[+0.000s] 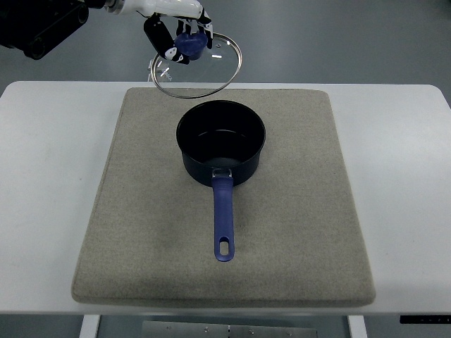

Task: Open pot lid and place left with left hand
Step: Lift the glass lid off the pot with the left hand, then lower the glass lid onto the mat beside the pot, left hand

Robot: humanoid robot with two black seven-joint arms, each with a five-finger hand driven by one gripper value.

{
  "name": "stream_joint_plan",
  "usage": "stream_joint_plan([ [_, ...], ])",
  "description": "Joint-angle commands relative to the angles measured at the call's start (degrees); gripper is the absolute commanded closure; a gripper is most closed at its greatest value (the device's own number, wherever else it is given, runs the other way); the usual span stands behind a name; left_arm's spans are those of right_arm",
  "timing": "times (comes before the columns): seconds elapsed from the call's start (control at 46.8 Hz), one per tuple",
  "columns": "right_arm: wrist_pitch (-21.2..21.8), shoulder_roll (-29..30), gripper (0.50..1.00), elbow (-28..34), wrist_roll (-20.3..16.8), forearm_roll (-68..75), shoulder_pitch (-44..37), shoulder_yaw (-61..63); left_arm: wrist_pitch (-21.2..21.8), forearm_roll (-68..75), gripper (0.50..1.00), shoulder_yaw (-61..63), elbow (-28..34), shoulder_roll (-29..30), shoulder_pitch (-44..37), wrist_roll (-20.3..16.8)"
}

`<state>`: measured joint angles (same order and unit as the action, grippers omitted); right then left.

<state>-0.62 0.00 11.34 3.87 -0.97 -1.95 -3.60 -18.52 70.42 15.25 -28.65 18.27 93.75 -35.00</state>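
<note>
Nearest the camera, one grey felt mat (282, 246) is covering most of one white table (42, 211). One dark blue saucepan (222, 148) is sitting open on the mat, its blue handle (223, 218) pointing toward the camera, below and slightly right of the left hand (176, 35). One glass lid (211, 74) with a metal rim and a blue knob (191, 44) is hanging tilted above the mat's far edge. Reaching in from the upper left, that hand's fingers are clamping the knob from the sides.
</note>
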Motion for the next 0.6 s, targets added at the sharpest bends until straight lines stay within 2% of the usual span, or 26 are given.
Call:
stream_joint_plan([
  [0.0,0.0,0.0,0.583,0.0,0.0,0.0,0.02,0.0,-0.02,-0.63,1.0,-0.22,0.35,0.8,-0.06,0.0],
  [0.278,0.0,0.0,0.583,0.0,0.0,0.0,0.02,0.0,0.06,-2.48,1.0,0.21,1.49,3.44,-2.25,0.0],
  [0.577,0.0,0.0,0.583,0.0,0.0,0.0,-0.07,0.0,-0.02,-1.07,1.0,2.41,-1.31,8.97,-5.95,0.0],
])
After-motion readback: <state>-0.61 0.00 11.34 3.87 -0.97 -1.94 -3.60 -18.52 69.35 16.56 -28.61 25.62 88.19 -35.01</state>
